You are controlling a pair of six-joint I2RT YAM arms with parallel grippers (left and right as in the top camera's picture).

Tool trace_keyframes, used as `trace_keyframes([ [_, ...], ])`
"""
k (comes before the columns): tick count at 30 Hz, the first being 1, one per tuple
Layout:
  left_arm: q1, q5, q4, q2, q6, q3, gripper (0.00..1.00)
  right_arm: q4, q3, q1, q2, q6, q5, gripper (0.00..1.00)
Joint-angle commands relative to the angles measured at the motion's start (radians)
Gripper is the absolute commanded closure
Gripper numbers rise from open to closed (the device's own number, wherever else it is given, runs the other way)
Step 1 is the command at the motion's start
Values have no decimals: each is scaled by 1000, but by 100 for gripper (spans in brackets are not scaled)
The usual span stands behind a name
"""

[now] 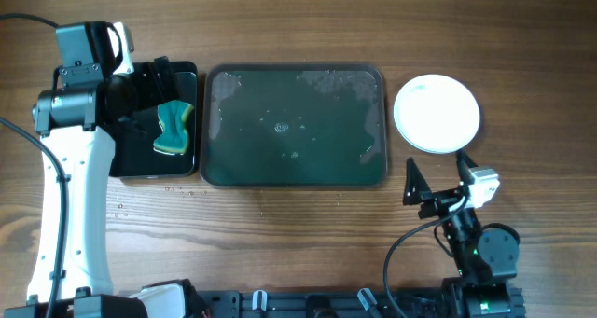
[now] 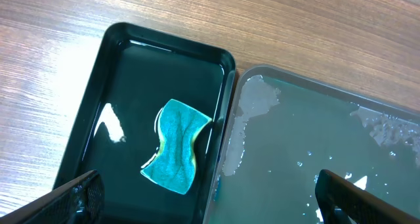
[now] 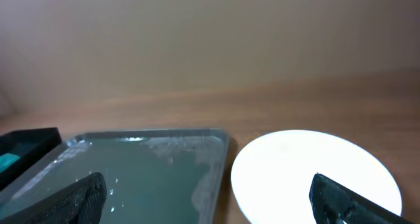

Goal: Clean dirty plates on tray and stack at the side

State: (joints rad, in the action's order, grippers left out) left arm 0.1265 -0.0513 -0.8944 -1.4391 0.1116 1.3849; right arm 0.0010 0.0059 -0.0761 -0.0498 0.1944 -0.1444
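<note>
The plates are found stacked on the table, just right of the wet, bare tray. The left pincer and right pincer are held spread, gripping nothing. The stack could be knocked by a careless right-arm swing.

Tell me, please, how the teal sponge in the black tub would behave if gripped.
The sponge probably squashes and flexes: its waisted foam shape looks soft. Lying in the glistening tub, it may be soaked, so heavier and dripping.
</note>
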Motion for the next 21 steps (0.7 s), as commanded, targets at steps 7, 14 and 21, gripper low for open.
trace_keyframes([
  [7, 0, -12, 2, -3, 12, 6, 0, 7, -1, -5, 43, 23, 17, 0],
  [14, 0, -12, 2, -3, 12, 6, 0, 7, -1, -5, 36, 23, 17, 0],
  [21, 0, -12, 2, -3, 12, 6, 0, 7, -1, -5, 36, 23, 17, 0],
])
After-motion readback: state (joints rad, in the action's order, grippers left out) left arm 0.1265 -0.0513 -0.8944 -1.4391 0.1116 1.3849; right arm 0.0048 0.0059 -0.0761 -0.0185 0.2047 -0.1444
